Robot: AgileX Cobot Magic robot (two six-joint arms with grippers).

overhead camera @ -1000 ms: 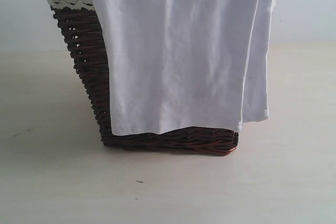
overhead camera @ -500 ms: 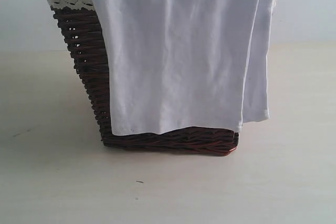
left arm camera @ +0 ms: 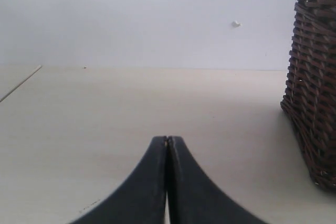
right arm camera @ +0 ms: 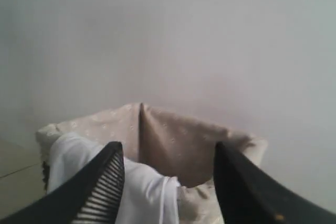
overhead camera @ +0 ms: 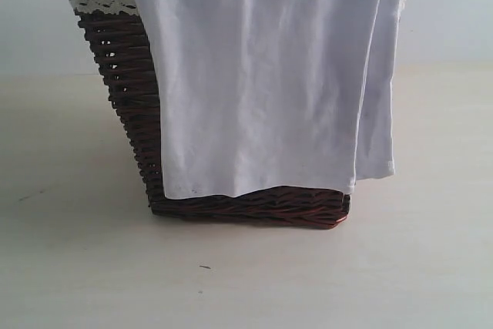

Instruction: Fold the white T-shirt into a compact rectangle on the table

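The white T-shirt (overhead camera: pixel 262 82) hangs over the rim of the wicker basket (overhead camera: pixel 123 105), its length running down the basket's front almost to the table (overhead camera: pixel 246 290). The right gripper (right arm camera: pixel 168 150) hovers above the basket, jaws parted and empty, with the shirt's draped top just ahead and below it, so it looks the nearer arm. The left gripper (left arm camera: pixel 167 141), closed on nothing, sits low beside the basket.

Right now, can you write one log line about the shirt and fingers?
shirt: white T-shirt draped over wicker basket | left fingers: shut, over table | right fingers: open, facing basket top
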